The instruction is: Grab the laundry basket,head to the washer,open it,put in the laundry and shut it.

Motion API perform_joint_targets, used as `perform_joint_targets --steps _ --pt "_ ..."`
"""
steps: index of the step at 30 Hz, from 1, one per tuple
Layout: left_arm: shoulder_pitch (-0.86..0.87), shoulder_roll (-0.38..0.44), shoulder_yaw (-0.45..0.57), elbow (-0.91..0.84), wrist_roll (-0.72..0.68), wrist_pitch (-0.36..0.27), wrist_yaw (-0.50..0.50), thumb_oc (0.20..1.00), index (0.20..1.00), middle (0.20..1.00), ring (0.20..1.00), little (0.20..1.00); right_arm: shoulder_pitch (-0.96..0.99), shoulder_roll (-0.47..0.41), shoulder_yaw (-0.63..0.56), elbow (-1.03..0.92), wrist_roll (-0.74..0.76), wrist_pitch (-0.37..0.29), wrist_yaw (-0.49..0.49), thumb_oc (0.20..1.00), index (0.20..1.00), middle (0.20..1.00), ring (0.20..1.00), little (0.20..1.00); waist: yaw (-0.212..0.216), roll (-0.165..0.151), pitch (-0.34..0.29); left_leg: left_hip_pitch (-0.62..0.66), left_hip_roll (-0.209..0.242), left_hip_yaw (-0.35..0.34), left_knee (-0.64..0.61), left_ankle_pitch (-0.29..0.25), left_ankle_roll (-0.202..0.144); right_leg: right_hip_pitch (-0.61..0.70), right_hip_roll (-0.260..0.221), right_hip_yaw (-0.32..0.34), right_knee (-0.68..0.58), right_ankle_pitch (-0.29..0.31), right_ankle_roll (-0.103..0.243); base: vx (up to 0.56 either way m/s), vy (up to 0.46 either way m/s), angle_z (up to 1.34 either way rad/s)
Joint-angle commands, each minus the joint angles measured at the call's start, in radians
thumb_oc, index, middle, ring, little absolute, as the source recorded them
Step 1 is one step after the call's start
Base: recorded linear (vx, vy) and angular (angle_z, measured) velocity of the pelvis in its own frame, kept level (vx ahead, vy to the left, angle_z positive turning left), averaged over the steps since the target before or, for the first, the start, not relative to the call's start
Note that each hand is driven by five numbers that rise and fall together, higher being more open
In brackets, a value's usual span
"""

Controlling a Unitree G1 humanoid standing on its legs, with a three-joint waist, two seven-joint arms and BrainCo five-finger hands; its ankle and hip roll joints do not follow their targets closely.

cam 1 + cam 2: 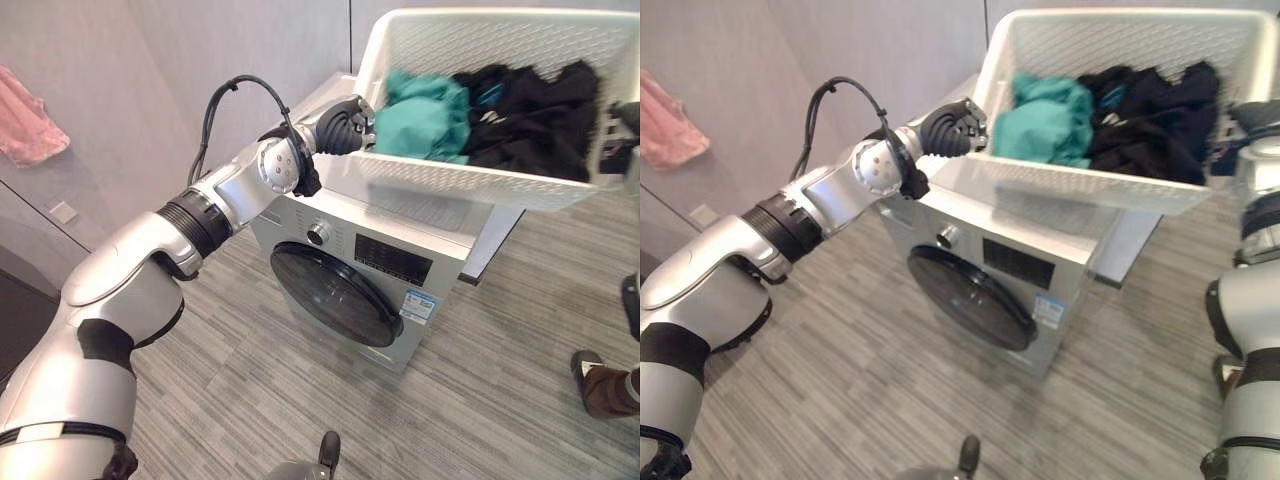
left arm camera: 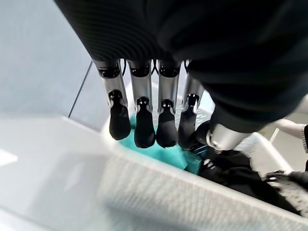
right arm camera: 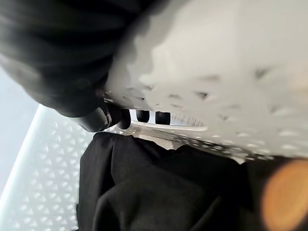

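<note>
Washer: silver-grey front-loading washing machine (image 1: pixel 372 262) with a dark round door, shut, standing on the grey wood-grain floor (image 1: pixel 250 380) below both hands.
Basket: white perforated plastic laundry basket (image 1: pixel 470 182), held up between the two hands, above the washer's top (tilted, its open side towards the camera).
Laundry: teal cloth (image 1: pixel 425 115) nearest the left hand, black clothes (image 1: pixel 530 115) towards the right hand, all inside the basket.
Left hand: left hand (image 1: pixel 345 124) at the basket's left end, fingers (image 2: pixel 144 130) hooked over its rim, dark tips reaching the teal cloth.
Right hand: right hand (image 1: pixel 1252 118) at the basket's right end, fingers (image 3: pixel 161 117) curled through its handle slot.
Background: pink cloth (image 1: pixel 25 120) on the wall, well away past the left arm.
Person: a shoe (image 1: pixel 598 385) on the floor, below the right hand.
</note>
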Motion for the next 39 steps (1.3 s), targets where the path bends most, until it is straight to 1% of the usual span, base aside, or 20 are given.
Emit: perform_joint_targets --steps 1,3,4,5,6,9,10,13,18,19,20,21,24,26,27,28,29,31,36,39 --pt "-0.081 -0.018 0.083 0.026 -0.017 -0.041 0.061 0.200 0.200 0.200 0.200 0.200 -0.245 -0.081 -0.035 -0.045 0.077 -0.142 -0.015 0.200 0.200 0.200 0.200 0.200 0.013 -0.007 0.078 -0.015 0.053 0.035 0.032 -0.082 -0.063 0.086 -0.117 -0.029 -0.010 0.220 0.072 -0.04 0.003 -0.09" --pt "-0.081 -0.020 0.081 0.023 -0.012 -0.042 0.061 0.200 0.200 0.200 0.200 0.200 -0.236 -0.074 -0.043 -0.049 0.093 -0.147 -0.013 0.200 0.200 0.200 0.200 0.200 0.013 -0.009 0.081 -0.016 0.055 0.038 0.033 -0.082 -0.064 0.084 -0.116 -0.025 -0.011 0.220 0.072 -0.02 -0.001 -0.07" --pt "-0.085 -0.028 0.079 0.022 -0.010 -0.044 0.065 0.200 0.200 0.200 0.200 0.200 -0.235 -0.065 -0.042 -0.055 0.103 -0.150 -0.011 0.200 0.200 0.200 0.200 0.200 0.013 -0.016 0.082 -0.012 0.056 0.039 0.034 -0.083 -0.063 0.084 -0.115 -0.022 -0.009 0.222 0.070 0.00 0.004 -0.08" --pt "-0.094 -0.052 0.070 0.024 -0.009 -0.042 0.063 0.200 0.200 0.200 0.200 0.200 -0.234 -0.041 -0.040 -0.062 0.121 -0.152 0.001 0.200 0.200 0.200 0.200 0.200 0.014 -0.024 0.087 -0.006 0.057 0.039 0.037 -0.085 -0.063 0.087 -0.114 -0.019 -0.006 0.226 0.070 0.01 0.003 -0.13" --pt "-0.094 -0.053 0.069 0.025 -0.009 -0.043 0.063 0.200 0.200 0.200 0.200 0.200 -0.234 -0.042 -0.040 -0.062 0.122 -0.152 0.001 0.200 0.200 0.200 0.200 0.200 0.014 -0.024 0.088 -0.005 0.057 0.040 0.037 -0.085 -0.063 0.088 -0.114 -0.019 -0.006 0.226 0.070 0.01 0.004 -0.17" --pt "-0.104 -0.083 0.068 0.036 -0.009 -0.039 0.065 0.200 0.200 0.200 0.200 0.200 -0.232 0.002 -0.041 -0.069 0.138 -0.152 0.009 0.200 0.200 0.200 0.200 0.200 0.019 -0.036 0.092 0.003 0.057 0.039 0.037 -0.086 -0.061 0.094 -0.110 -0.018 -0.003 0.228 0.070 0.02 0.005 -0.08" --pt "-0.104 -0.083 0.067 0.037 -0.009 -0.039 0.065 0.200 0.200 0.200 0.200 0.200 -0.230 0.003 -0.042 -0.070 0.138 -0.152 0.009 0.200 0.200 0.200 0.200 0.200 0.019 -0.037 0.092 0.004 0.057 0.039 0.037 -0.087 -0.061 0.095 -0.111 -0.018 -0.003 0.228 0.070 0.00 0.000 0.00" --pt "-0.102 -0.128 0.069 0.053 0.003 -0.033 0.067 0.200 0.200 0.200 0.200 0.200 -0.216 0.041 -0.068 -0.076 0.155 -0.150 0.012 0.200 0.200 0.200 0.200 0.200 0.029 -0.056 0.098 0.006 0.057 0.033 0.038 -0.087 -0.063 0.109 -0.102 -0.034 -0.002 0.219 0.068 0.01 -0.016 0.04" --pt "-0.107 -0.149 0.072 0.062 0.001 -0.028 0.068 0.200 0.200 0.200 0.200 0.200 -0.208 0.067 -0.069 -0.036 0.142 -0.123 0.034 0.200 0.200 0.200 0.200 0.200 0.038 -0.077 0.104 -0.002 0.057 0.022 0.047 -0.090 -0.064 0.117 -0.091 -0.056 -0.004 0.215 0.067 0.01 -0.023 0.18" --pt "-0.103 -0.153 0.074 0.066 0.001 -0.028 0.073 0.200 0.200 0.200 0.200 0.200 -0.206 0.069 -0.072 -0.023 0.143 -0.122 0.032 0.451 0.451 0.451 0.451 0.451 0.041 -0.081 0.105 -0.005 0.057 0.021 0.048 -0.089 -0.064 0.117 -0.089 -0.061 -0.006 0.214 0.066 0.01 -0.021 0.12" --pt "-0.103 -0.151 0.074 0.065 0.002 -0.026 0.074 0.200 0.200 0.200 0.200 0.200 -0.211 0.068 -0.073 -0.013 0.142 -0.118 0.030 0.887 0.887 0.887 0.887 0.887 0.042 -0.085 0.105 -0.009 0.058 0.020 0.050 -0.090 -0.064 0.117 -0.088 -0.063 -0.009 0.218 0.067 0.00 0.000 0.00" --pt "-0.101 -0.150 0.076 0.062 0.002 -0.027 0.074 0.200 0.200 0.200 0.200 0.200 -0.212 0.068 -0.077 -0.007 0.143 -0.117 0.028 1.000 1.000 1.000 1.000 1.000 0.043 -0.086 0.106 -0.010 0.059 0.020 0.049 -0.091 -0.064 0.117 -0.088 -0.064 -0.010 0.218 0.067 0.02 -0.020 0.04" --pt "-0.093 -0.143 0.086 0.056 0.010 -0.023 0.080 0.200 0.200 0.200 0.200 0.200 -0.205 0.059 -0.102 0.006 0.166 -0.120 0.017 1.000 1.000 1.000 1.000 1.000 0.044 -0.091 0.105 -0.014 0.058 0.019 0.049 -0.093 -0.064 0.118 -0.088 -0.061 -0.012 0.230 0.066 0.02 -0.019 0.06" --pt "-0.084 -0.137 0.094 0.059 0.010 -0.019 0.085 0.219 0.219 0.219 0.219 0.219 -0.201 0.047 -0.115 0.010 0.182 -0.124 0.007 1.000 1.000 1.000 1.000 1.000 0.042 -0.092 0.105 -0.011 0.056 0.018 0.049 -0.096 -0.063 0.119 -0.089 -0.061 -0.009 0.231 0.065 0.04 -0.007 0.00" --pt "-0.078 -0.134 0.100 0.059 0.007 -0.019 0.088 0.310 0.310 0.310 0.310 0.310 -0.200 0.042 -0.120 0.013 0.188 -0.125 0.002 1.000 1.000 1.000 1.000 1.000 0.042 -0.093 0.104 -0.009 0.055 0.018 0.048 -0.097 -0.062 0.120 -0.090 -0.062 -0.007 0.233 0.065 0.04 -0.010 0.02" --pt "-0.072 -0.133 0.105 0.058 0.004 -0.019 0.094 0.561 0.561 0.561 0.561 0.561 -0.199 0.035 -0.118 0.022 0.186 -0.123 -0.003 1.000 1.000 1.000 1.000 1.000 0.043 -0.094 0.102 -0.007 0.053 0.018 0.047 -0.097 -0.062 0.122 -0.090 -0.064 -0.006 0.233 0.065 0.03 -0.010 0.02" --pt "-0.069 -0.130 0.108 0.057 0.002 -0.019 0.095 1.000 1.000 1.000 1.000 1.000 -0.200 0.030 -0.116 0.030 0.183 -0.119 -0.003 1.000 1.000 1.000 1.000 1.000 0.043 -0.095 0.102 -0.006 0.052 0.018 0.047 -0.097 -0.062 0.123 -0.091 -0.065 -0.004 0.237 0.066 0.03 -0.012 0.02" --pt "-0.066 -0.119 0.108 0.057 0.008 -0.016 0.098 1.000 1.000 1.000 1.000 1.000 -0.202 0.021 -0.105 0.046 0.171 -0.109 -0.003 1.000 1.000 1.000 1.000 1.000 0.043 -0.093 0.101 0.001 0.050 0.020 0.046 -0.099 -0.060 0.126 -0.096 -0.066 0.002 0.245 0.068 0.02 -0.004 0.00" --pt "-0.069 -0.104 0.113 0.086 0.020 -0.009 0.107 1.000 1.000 1.000 1.000 1.000 -0.186 0.024 -0.107 0.041 0.180 -0.106 -0.001 1.000 1.000 1.000 1.000 1.000 0.041 -0.085 0.102 0.013 0.051 0.023 0.040 -0.098 -0.058 0.130 -0.101 -0.065 0.003 0.244 0.070 0.00 0.000 0.00" --pt "-0.071 -0.101 0.116 0.103 0.020 -0.009 0.109 1.000 1.000 1.000 1.000 1.000 -0.173 0.030 -0.120 0.020 0.202 -0.117 -0.003 1.000 1.000 1.000 1.000 1.000 0.040 -0.083 0.103 0.020 0.053 0.025 0.031 -0.094 -0.058 0.132 -0.100 -0.062 0.001 0.242 0.069 0.00 -0.011 -0.02"
